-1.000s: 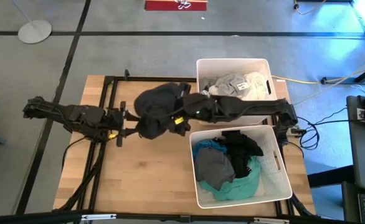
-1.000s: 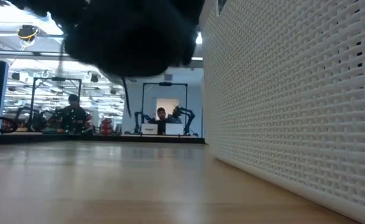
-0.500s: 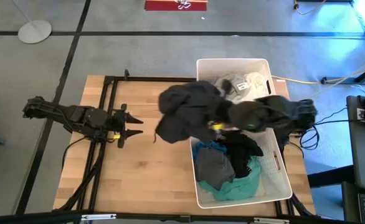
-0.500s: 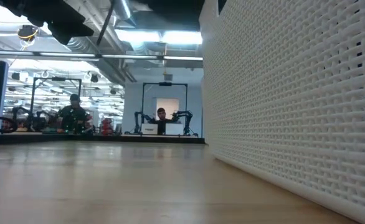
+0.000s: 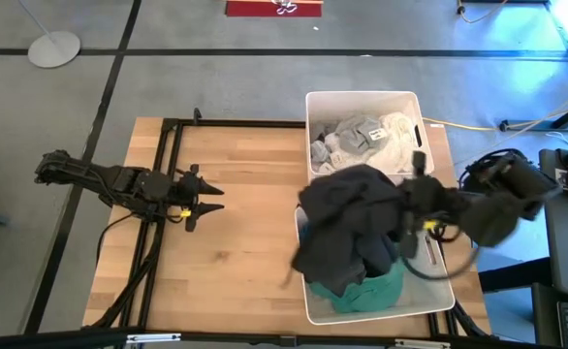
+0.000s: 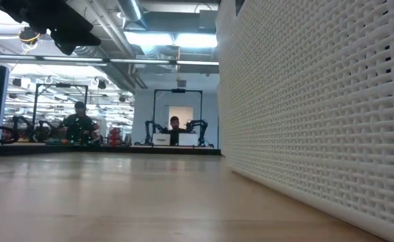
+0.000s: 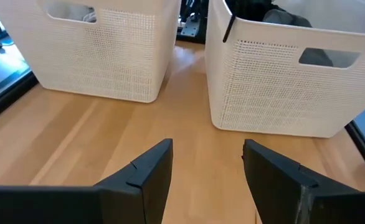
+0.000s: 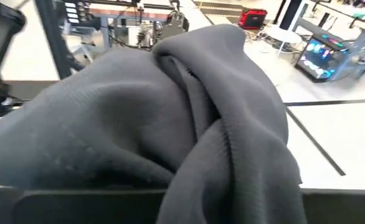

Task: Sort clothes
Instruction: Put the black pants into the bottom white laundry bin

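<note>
Bare wood (image 5: 236,262) spreads across the table's left half, where we see the left gripper (image 5: 209,198) resting with fingers parted, empty. Rightward, the right gripper (image 5: 412,215) pinches a dark grey garment (image 5: 347,228) hanging over the near white bin (image 5: 439,281), draping past its left rim.

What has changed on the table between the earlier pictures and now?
The right gripper, shut on the dark grey garment, carried it from beside the left gripper across the table to above the near bin of dark clothes. The left gripper, open and empty, stayed over the table's left side. Both bins stayed put.
</note>
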{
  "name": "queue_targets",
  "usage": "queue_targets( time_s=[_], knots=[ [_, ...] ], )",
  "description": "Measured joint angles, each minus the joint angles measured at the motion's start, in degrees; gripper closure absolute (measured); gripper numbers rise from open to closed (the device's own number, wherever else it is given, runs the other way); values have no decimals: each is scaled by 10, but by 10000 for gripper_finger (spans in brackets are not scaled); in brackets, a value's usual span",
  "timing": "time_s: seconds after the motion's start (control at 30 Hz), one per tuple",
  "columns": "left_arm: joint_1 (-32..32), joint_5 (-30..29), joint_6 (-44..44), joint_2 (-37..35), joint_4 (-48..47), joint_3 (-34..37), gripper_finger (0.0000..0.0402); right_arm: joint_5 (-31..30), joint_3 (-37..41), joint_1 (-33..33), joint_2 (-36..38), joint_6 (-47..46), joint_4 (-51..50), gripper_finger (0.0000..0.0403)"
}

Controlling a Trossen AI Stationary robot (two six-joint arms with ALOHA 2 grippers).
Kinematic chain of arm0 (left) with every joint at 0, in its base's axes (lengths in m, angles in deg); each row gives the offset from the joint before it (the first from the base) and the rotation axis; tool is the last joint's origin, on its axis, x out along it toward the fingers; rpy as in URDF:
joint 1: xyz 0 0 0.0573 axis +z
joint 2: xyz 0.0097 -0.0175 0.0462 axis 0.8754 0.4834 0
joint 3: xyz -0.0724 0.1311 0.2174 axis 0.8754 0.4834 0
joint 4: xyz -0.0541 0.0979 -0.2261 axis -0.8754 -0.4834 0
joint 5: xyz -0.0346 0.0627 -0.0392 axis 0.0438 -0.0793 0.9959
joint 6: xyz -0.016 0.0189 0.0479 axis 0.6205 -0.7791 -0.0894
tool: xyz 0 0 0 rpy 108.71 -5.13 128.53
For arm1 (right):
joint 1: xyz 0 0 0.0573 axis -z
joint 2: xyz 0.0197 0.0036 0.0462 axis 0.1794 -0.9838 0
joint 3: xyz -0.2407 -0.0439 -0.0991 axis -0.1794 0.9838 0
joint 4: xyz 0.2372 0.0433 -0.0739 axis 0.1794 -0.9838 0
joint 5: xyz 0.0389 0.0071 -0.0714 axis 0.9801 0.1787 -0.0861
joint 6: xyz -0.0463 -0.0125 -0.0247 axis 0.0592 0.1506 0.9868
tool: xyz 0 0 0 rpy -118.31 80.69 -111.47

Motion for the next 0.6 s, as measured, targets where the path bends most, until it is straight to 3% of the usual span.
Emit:
queue_targets(
  time_s=[0.17,0.33,0.6],
  knots=[
    [0,0,13,0,1,0,219,-34,0,-71,22,-80,-51,359],
    [0,0,19,0,0,0,219,-40,5,-116,25,-223,-146,359],
    [0,-15,24,0,0,0,219,-34,117,-129,38,-286,-141,359]
  ],
)
